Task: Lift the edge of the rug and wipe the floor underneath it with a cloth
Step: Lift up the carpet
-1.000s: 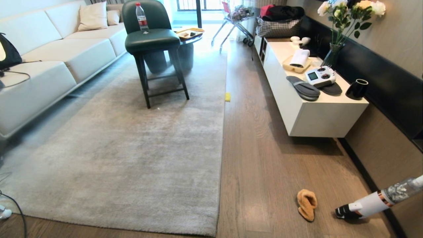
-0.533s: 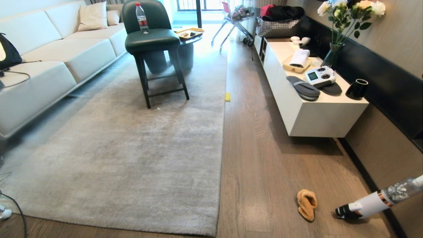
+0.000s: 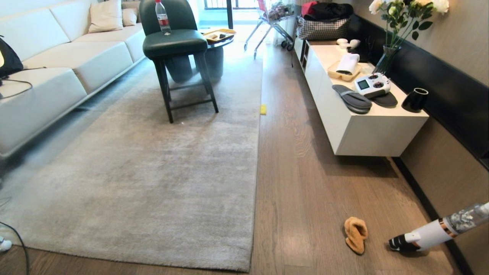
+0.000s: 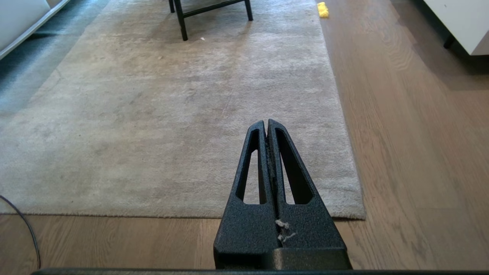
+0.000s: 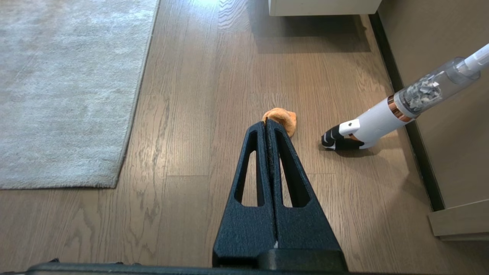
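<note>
Rug edge (image 3: 255,198), pale grey short-pile border, lies flat on grey-brown plank floor (image 3: 305,183), fluffy orange cloth (image 3: 355,235) ungrasped; left claw (image 4: 266,124) and right claw (image 5: 266,123) both closed, empty — next: open right, pick cloth

From my seat, neither arm shows in the head view, sofa (image 3: 46,72) cut by the left edge, vacuum (image 3: 435,235) running off the right, cloth (image 5: 284,118) fully in view, cable (image 3: 17,244) leaving frame bottom-left.

White sofa (image 3: 57,65) faces a low white cabinet (image 3: 366,130)
</note>
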